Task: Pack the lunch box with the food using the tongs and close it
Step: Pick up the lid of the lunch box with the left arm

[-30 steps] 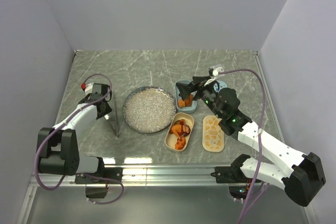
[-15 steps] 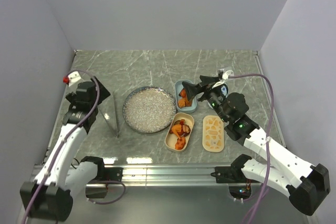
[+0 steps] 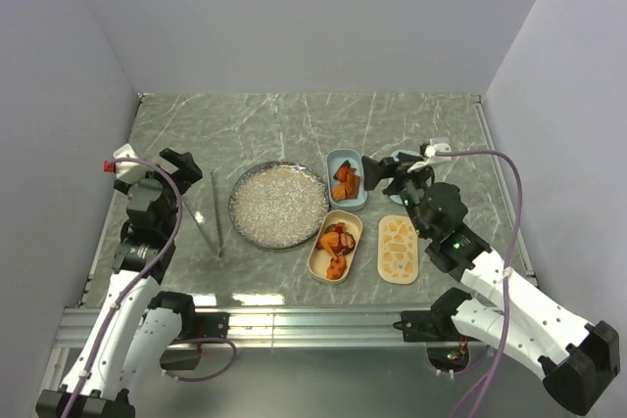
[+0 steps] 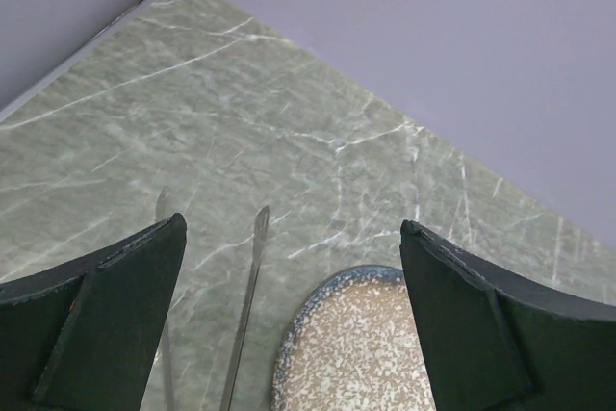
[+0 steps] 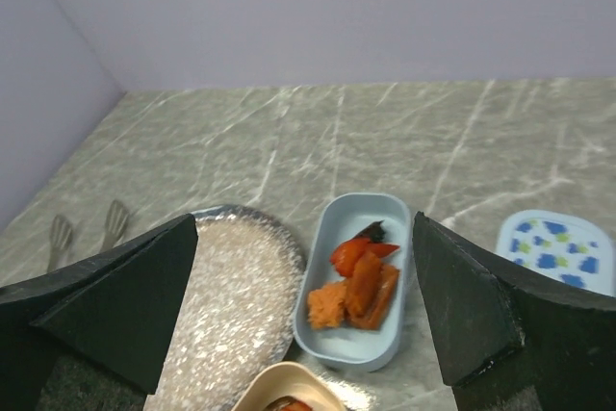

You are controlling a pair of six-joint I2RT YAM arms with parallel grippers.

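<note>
Food [image 5: 358, 281] sits in the blue tub [image 5: 371, 211] just ahead of my right claw [image 5: 306, 223] and in the beige tub [image 3: 355, 232] nearer my bases. Both claws are spread wide and empty: the right reaches forward from a bent elbow, and my left claw [image 4: 294, 228] hangs over the left side, with the tongs [image 3: 212, 212] lying flat between it and the speckled plate [image 3: 279, 205]. Under me is a grey-green marbled tabletop [image 3: 284, 124] boxed by plain lilac walls [image 3: 294, 17], and the chunks are small, orange and reddish, with a few dark bits.
</note>
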